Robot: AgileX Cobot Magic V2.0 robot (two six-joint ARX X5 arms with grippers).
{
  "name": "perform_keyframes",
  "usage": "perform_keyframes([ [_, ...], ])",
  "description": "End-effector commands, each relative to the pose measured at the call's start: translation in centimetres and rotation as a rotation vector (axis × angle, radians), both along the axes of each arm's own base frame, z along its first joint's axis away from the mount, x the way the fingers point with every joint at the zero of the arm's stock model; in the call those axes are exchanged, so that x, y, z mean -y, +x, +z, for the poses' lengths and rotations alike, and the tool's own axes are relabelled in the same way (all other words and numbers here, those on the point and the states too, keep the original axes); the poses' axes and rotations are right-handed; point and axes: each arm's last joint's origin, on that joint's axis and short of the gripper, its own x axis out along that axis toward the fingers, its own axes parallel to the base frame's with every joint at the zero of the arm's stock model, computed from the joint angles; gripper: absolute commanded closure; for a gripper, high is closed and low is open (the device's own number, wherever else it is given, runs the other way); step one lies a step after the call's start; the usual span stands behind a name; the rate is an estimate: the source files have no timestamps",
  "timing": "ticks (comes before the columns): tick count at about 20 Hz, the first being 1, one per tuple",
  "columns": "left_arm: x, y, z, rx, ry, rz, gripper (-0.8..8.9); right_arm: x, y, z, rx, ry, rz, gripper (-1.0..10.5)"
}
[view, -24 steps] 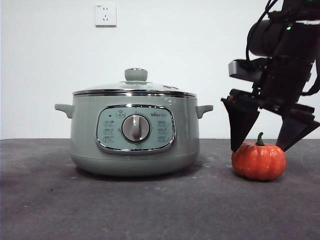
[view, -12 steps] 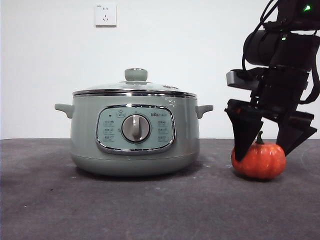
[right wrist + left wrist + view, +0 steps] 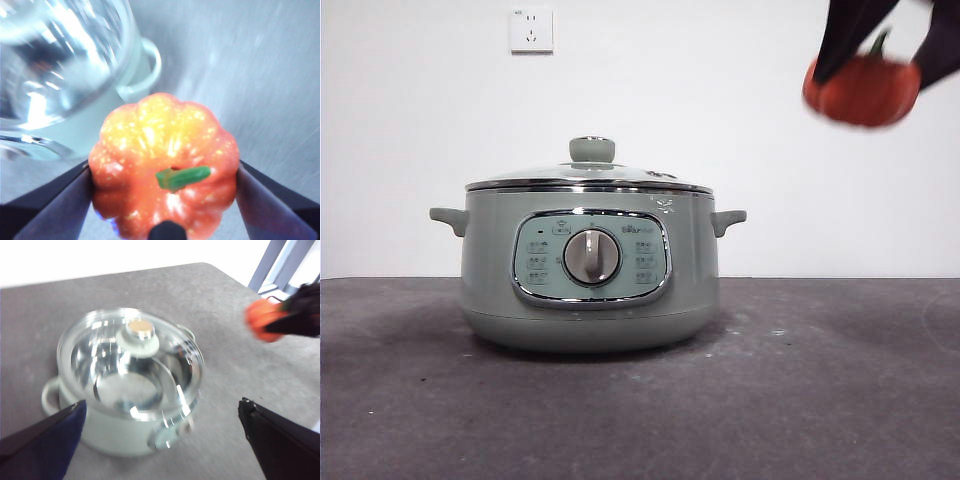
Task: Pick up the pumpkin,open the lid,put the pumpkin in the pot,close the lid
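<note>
Pumpkin held high, right of the pot.
Right gripper clamps the pumpkin, stem upward; left gripper gapes empty left of the pot.

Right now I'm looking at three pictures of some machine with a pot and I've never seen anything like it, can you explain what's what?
This is a robot with two arms at a table. One picture is taken from a low camera looking level across the table; the other two come from cameras on the arms' wrists, so the black wedges rising from their bottom edges are each arm's own two jaws.

On the dark table stands a pale green pot with its glass lid on.

The right gripper is shut on a small orange pumpkin and holds it in the air, above and beside the pot. In the low view it sits in the top corner.

The left gripper hangs open to the left of the pot, holding nothing.
</note>
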Motion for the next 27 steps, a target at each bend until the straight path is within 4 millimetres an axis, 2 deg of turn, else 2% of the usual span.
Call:
perform_keyframes([
  [1, 1.6, 2.5, 0.4, 0.009, 0.022, -0.020, 0.01, 0.5, -1.8, 1.3, 0.042, 0.025, -0.004, 9.6],
  [7, 6.9, 10.4, 0.4, 0.018, 0.086, -0.054, 0.01, 1.6, -5.2, 3.0, 0.097, 0.043, -0.002, 9.6],
  [11, 10.1, 14.7, -1.2, -0.031, 0.125, -0.073, 0.01, 1.8, -5.8, 3.3, 0.115, 0.049, -0.002, 9.6],
  [13, 11.2, 16.3, -2.4, -0.047, 0.144, -0.070, 0.01, 1.8, -5.8, 3.3, 0.114, 0.048, -0.002, 9.6],
  [19, 12.6, 18.3, -5.8, -0.112, 0.211, -0.071, 0.01, 1.8, -5.8, 3.3, 0.116, 0.048, -0.002, 9.6],
  [27, 13.2, 18.7, -6.9, -0.129, 0.233, -0.066, 0.01, 1.8, -5.7, 3.3, 0.116, 0.048, -0.002, 9.6],
])
